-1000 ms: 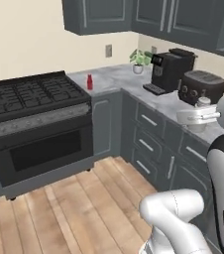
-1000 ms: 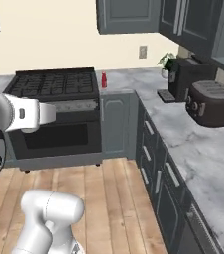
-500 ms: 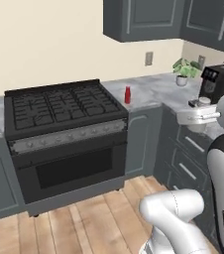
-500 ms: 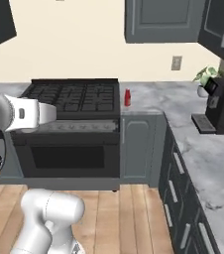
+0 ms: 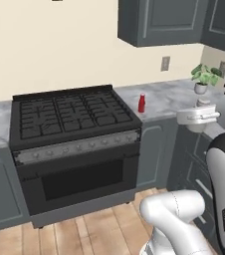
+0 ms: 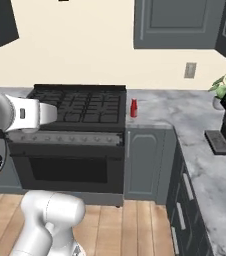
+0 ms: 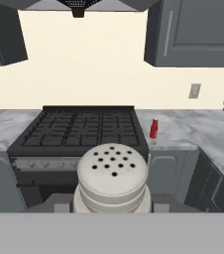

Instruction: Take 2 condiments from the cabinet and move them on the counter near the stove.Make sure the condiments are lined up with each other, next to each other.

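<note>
Centrally, low in the hand view, the pale jar [image 7: 112, 178] is being clamped by the gripper [image 7: 112, 207]; the red bottle [image 7: 153, 128] is being shown right of centre, on the counter [image 7: 193, 129].

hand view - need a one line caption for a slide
Gripper carrying a pale shaker jar toward the black stove, red bottle already on the marble counter beside it.

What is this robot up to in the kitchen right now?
The robot is carrying a pale shaker jar with a holed lid, clamped in its gripper and held up in front of the stove. A red squeeze bottle already stands upright on the marble counter just right of the stove. The jar is not yet set down beside it.
</note>
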{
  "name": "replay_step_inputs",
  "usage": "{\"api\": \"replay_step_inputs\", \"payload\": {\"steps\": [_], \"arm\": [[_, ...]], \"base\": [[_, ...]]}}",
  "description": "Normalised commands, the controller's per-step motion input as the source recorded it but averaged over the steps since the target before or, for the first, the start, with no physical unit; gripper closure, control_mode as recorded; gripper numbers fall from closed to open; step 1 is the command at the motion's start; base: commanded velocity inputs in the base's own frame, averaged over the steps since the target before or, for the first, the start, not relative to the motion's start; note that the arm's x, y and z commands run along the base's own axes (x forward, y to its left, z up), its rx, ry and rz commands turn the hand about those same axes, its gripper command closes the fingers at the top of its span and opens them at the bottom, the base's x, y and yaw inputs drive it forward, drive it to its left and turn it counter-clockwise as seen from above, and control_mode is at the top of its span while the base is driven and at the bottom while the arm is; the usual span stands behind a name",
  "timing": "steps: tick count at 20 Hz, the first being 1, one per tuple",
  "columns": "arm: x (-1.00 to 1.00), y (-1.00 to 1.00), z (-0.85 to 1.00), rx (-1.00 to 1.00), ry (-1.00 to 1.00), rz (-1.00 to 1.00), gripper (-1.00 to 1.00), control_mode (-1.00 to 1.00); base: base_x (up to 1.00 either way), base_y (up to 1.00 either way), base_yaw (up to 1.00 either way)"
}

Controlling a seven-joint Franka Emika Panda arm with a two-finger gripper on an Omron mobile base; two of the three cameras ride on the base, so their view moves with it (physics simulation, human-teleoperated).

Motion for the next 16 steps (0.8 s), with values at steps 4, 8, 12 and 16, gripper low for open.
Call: {"api": "replay_step_inputs", "payload": {"steps": [4, 8, 12, 16], "arm": [[0.0, 0.0, 0.0, 0.0, 0.0, 0.0, 1.0, 1.0], [0.0, 0.0, 0.0, 0.0, 0.0, 0.0, 1.0, 1.0], [0.0, 0.0, 0.0, 0.0, 0.0, 0.0, 1.0, 1.0], [0.0, 0.0, 0.0, 0.0, 0.0, 0.0, 1.0, 1.0]], "base": [[0.4, -0.25, 0.13], [0.59, -0.13, 0.18], [0.55, -0.19, 0.19], [0.41, -0.39, 0.14]]}}
